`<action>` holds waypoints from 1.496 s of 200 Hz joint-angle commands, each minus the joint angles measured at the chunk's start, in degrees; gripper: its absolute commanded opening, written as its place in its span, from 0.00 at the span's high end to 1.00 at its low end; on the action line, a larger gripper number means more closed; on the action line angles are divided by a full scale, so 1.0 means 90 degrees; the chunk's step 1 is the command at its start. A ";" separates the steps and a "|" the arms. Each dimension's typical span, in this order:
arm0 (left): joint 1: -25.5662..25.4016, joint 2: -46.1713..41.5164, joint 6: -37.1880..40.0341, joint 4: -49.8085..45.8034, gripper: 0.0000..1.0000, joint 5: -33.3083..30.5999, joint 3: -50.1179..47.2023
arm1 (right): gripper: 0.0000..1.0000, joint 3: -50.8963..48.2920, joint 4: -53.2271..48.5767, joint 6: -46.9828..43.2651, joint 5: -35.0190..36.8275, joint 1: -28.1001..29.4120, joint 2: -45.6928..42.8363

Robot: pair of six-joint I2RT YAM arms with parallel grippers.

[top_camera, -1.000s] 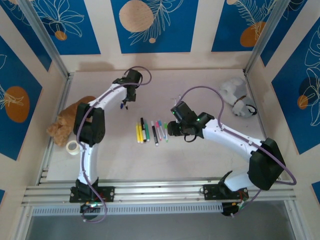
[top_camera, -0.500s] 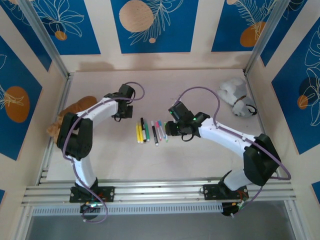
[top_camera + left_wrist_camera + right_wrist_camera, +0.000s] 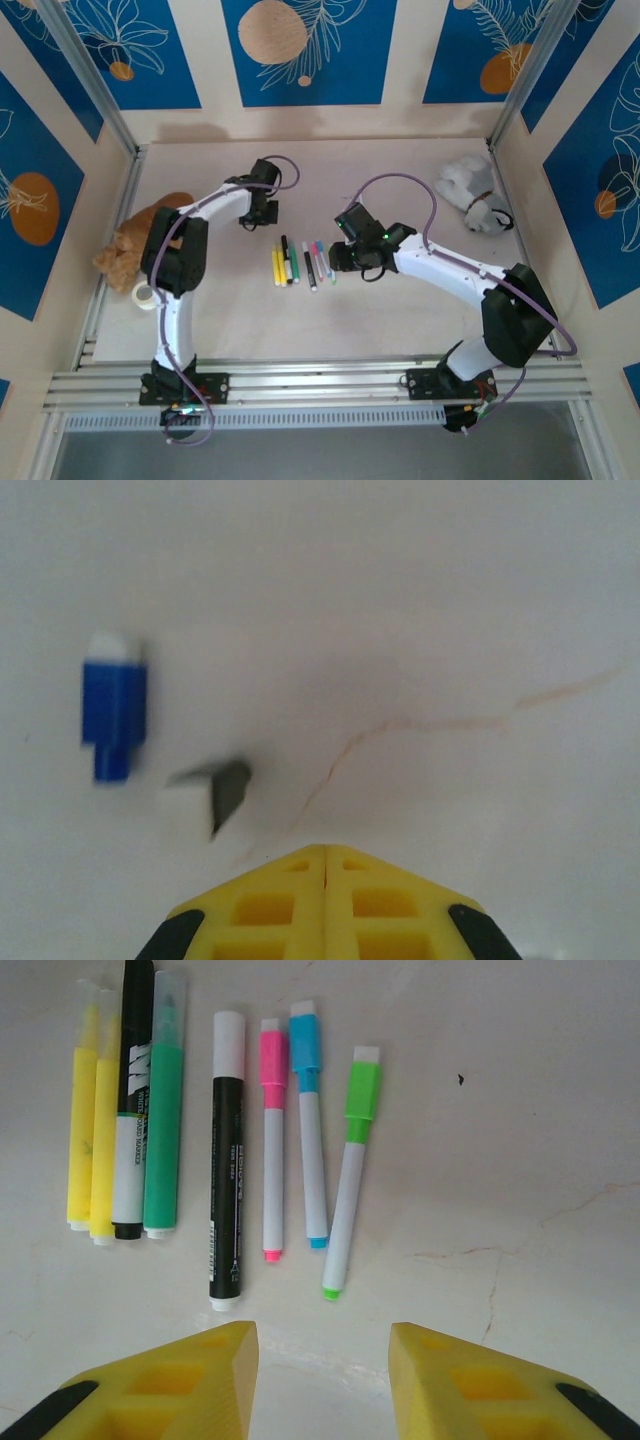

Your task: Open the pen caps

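Left jaws closed near blue cap (image 3: 113,718); print on black pen (image 3: 227,1160) illegible.

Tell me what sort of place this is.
Probably a robot test cell: two arms bolted to an aluminium rail, decorated panels walling in the table, and marker pens laid in a row.

The top external camera looks steeply down from behind the arm bases over the whole table (image 3: 400,310). The left wrist camera sits close above the tabletop, with the left gripper (image 3: 326,852) at 6 o'clock and a blue pen cap (image 3: 113,717) at 9. The right wrist camera, right gripper (image 3: 322,1335) at 6, shares the row of pens (image 3: 228,1160) with the overhead view.
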 commanded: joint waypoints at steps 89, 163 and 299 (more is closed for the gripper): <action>0.0142 -0.0258 0.0156 -0.0672 1.00 0.0004 0.0346 | 0.60 0.0062 -0.0041 0.0051 -0.0140 -0.0237 0.0067; 0.0136 -0.1091 0.0131 -0.0435 1.00 0.0165 -0.0782 | 0.60 0.0404 -0.0010 -0.0014 -0.0205 -0.0163 0.0458; 0.0640 0.0288 0.0476 -0.0923 1.00 0.0131 0.1007 | 0.63 0.0365 -0.0124 -0.0062 -0.0184 -0.0343 0.0510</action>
